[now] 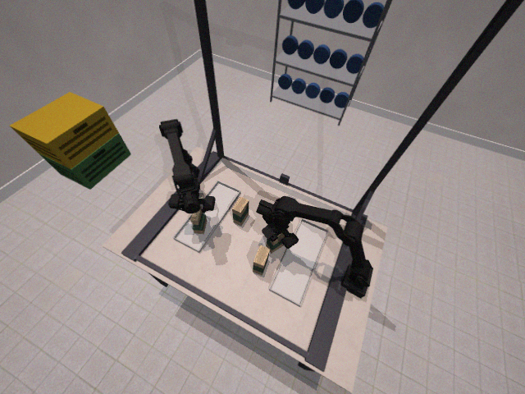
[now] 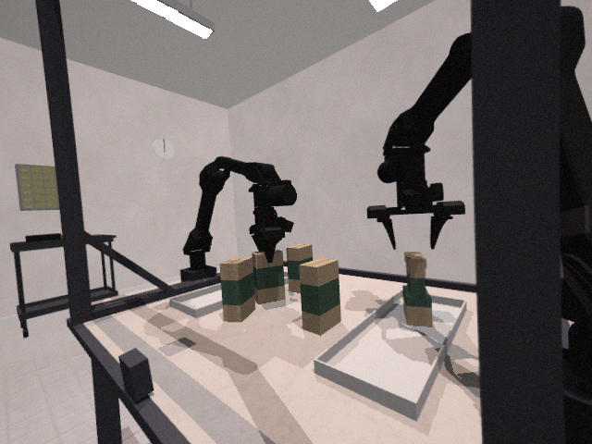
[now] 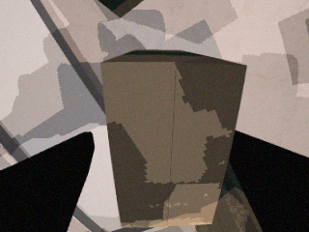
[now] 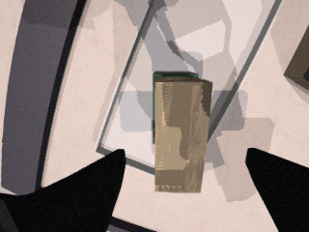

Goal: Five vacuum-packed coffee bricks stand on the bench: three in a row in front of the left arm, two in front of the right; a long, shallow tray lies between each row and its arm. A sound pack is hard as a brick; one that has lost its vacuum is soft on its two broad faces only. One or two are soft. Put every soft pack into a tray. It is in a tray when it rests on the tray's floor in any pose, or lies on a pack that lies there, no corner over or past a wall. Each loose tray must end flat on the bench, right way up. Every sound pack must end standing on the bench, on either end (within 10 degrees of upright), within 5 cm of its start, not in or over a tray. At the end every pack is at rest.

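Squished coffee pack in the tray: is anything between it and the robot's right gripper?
Nothing I can see. The right gripper hangs open above the squished pack, with just air between.
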Robot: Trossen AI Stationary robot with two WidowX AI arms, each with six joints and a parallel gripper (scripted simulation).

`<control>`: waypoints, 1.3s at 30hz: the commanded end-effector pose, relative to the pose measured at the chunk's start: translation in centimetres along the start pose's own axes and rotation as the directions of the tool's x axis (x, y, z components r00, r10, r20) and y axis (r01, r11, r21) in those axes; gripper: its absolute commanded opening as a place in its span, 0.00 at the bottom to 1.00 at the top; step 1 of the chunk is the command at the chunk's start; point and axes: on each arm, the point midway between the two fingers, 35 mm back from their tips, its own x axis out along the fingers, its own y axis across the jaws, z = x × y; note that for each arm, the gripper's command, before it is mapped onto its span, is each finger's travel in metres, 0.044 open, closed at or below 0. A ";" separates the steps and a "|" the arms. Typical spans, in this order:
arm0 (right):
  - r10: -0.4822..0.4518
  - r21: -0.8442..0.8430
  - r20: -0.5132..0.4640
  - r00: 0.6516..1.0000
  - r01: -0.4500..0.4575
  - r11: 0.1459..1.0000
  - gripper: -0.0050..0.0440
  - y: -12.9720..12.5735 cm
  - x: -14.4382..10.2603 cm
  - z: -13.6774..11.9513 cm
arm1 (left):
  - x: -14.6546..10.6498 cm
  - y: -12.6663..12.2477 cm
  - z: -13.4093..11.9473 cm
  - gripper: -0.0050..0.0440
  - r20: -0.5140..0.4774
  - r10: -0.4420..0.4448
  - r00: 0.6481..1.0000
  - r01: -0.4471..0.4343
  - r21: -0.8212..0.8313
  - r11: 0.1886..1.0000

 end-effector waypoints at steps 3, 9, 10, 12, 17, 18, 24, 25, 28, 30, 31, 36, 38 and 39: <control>-0.011 -0.004 -0.025 1.000 0.011 1.000 0.84 -0.1 -0.8 -0.2 | -4.8 -0.2 0.1 0.83 0.021 -0.040 0.999 0.040 0.005 0.999; -0.011 -0.004 -0.025 1.000 0.011 1.000 0.84 -0.1 -0.8 -0.2 | -4.8 -0.2 0.1 0.83 0.021 -0.040 0.999 0.040 0.005 0.999; -0.011 -0.004 -0.025 1.000 0.011 1.000 0.84 -0.1 -0.8 -0.2 | -4.8 -0.2 0.1 0.83 0.021 -0.040 0.999 0.040 0.005 0.999; -0.011 -0.004 -0.025 1.000 0.011 1.000 0.84 -0.1 -0.8 -0.2 | -4.8 -0.2 0.1 0.83 0.021 -0.040 0.999 0.040 0.005 0.999; -0.011 -0.004 -0.025 1.000 0.011 1.000 0.84 -0.1 -0.8 -0.2 | -4.6 3.4 -1.9 0.83 0.020 -0.038 0.999 0.038 0.005 0.999; -0.011 -0.004 -0.025 1.000 0.011 1.000 0.84 -0.1 -0.8 -0.2 | -4.6 4.1 -2.3 0.83 0.020 -0.037 0.999 0.037 0.005 0.999; -0.011 -0.004 -0.025 1.000 0.011 1.000 0.84 -0.1 -0.8 -0.2 | -4.4 8.5 -4.6 0.83 0.018 -0.035 0.999 0.035 0.005 0.999; -0.011 -0.004 -0.025 1.000 0.011 1.000 0.84 -0.1 -0.8 -0.2 | -4.4 9.2 -5.0 0.83 0.018 -0.034 0.999 0.034 0.005 0.999; -0.011 -0.004 -0.025 1.000 0.011 1.000 0.84 -0.1 -0.8 -0.2 | -4.3 10.0 -5.4 0.83 0.018 -0.034 0.999 0.034 0.005 0.999; -0.011 -0.004 -0.025 1.000 0.011 1.000 0.84 -0.1 -0.8 -0.2 | -4.3 11.4 -6.2 0.83 0.017 -0.033 0.999 0.033 0.005 0.999; -0.011 -0.004 -0.025 1.000 0.011 1.000 0.84 -0.1 -0.8 -0.2 | -4.3 11.8 -6.4 0.83 0.017 -0.033 0.999 0.033 0.005 0.999; -0.011 -0.004 -0.025 1.000 0.011 1.000 0.84 -0.1 -0.8 -0.2 | -4.3 11.8 -6.4 0.83 0.017 -0.033 0.999 0.033 0.005 0.999; -0.011 -0.004 -0.025 1.000 0.011 1.000 0.84 -0.1 -0.8 -0.2 | -4.3 11.8 -6.4 0.83 0.017 -0.033 0.999 0.033 0.005 0.999; -0.011 -0.004 -0.025 1.000 0.011 1.000 0.84 -0.1 -0.8 -0.2 | -4.3 11.8 -6.4 0.83 0.017 -0.033 0.999 0.033 0.005 0.999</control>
